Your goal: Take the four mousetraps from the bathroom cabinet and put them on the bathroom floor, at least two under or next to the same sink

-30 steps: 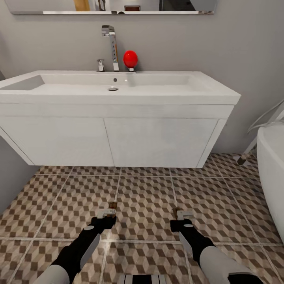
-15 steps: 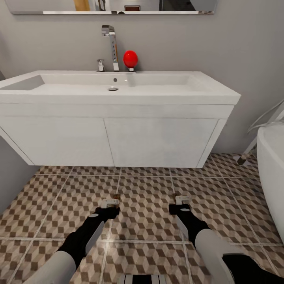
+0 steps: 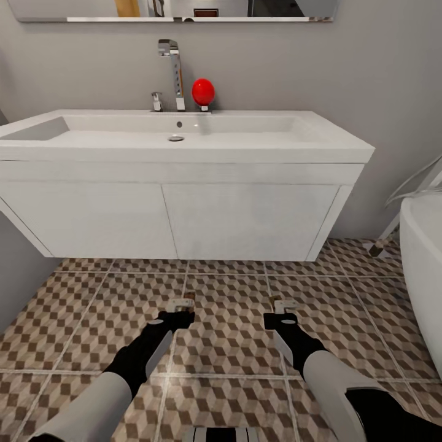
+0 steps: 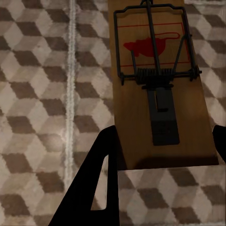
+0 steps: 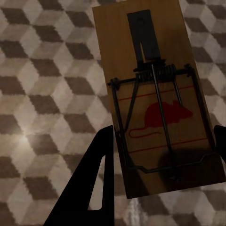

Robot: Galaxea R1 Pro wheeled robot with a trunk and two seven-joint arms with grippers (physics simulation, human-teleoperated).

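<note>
We see two mousetraps, one in each gripper. The left mousetrap is a flat brown wooden board with a dark wire frame, a coil spring across its middle, a black metal tab, and a red mouse printed inside a red outline. The right mousetrap has the same board, wire bar and red mouse. In the head view they show as small brown slivers, the left mousetrap at about 7 o'clock from the picture's middle and the right mousetrap at about 5 o'clock, both above the bathroom floor with its brown, beige and white cube tiles and pale grout lines.

Both arms reach forward and down from the lower edge of the head view, black forearms side by side and well apart. The left gripper and right gripper point toward the sink, a white rectangular basin on a white box vanity with a chrome tap; a red ball-like object stands just beside the tap at its 3 o'clock. A white bathtub sits at the head view's 3 o'clock edge.

In the wrist views the dark fingers of the left gripper flank the near end of its board on both sides, pinching it. The right gripper likewise grips its board between two dark fingers.
</note>
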